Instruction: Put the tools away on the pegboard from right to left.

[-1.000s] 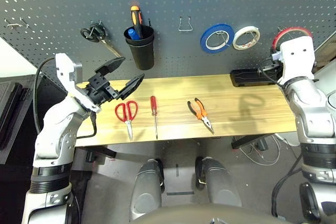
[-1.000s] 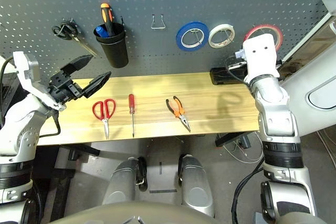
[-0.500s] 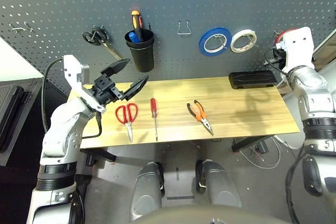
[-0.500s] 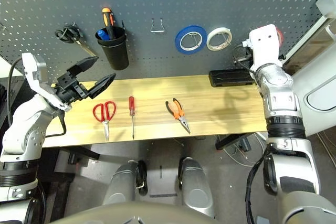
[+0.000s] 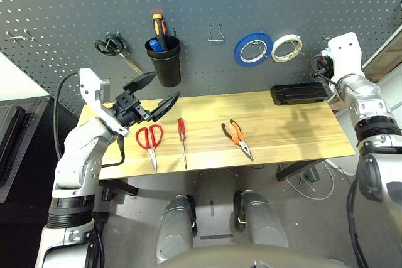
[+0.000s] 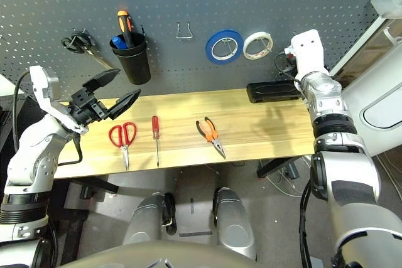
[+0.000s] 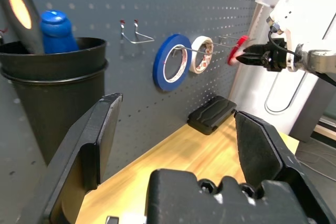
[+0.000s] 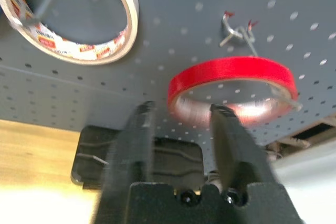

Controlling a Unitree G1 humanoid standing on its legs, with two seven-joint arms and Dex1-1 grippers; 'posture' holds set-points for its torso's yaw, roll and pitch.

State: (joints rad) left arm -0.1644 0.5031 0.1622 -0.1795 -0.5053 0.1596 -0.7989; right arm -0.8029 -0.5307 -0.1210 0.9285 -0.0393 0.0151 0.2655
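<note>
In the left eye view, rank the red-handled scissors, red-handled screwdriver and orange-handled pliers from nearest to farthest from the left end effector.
1. Red-handled scissors, on the wooden table just beside the left end effector.
2. Slim red-handled screwdriver, next toward the right.
3. Orange-handled needle-nose pliers, mid-table, farthest.

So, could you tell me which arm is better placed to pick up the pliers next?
Probably the right. Its end effector has just let go of the red tape up at the pegboard, while the left end effector hovers open nearer the scissors and screwdriver.
</note>
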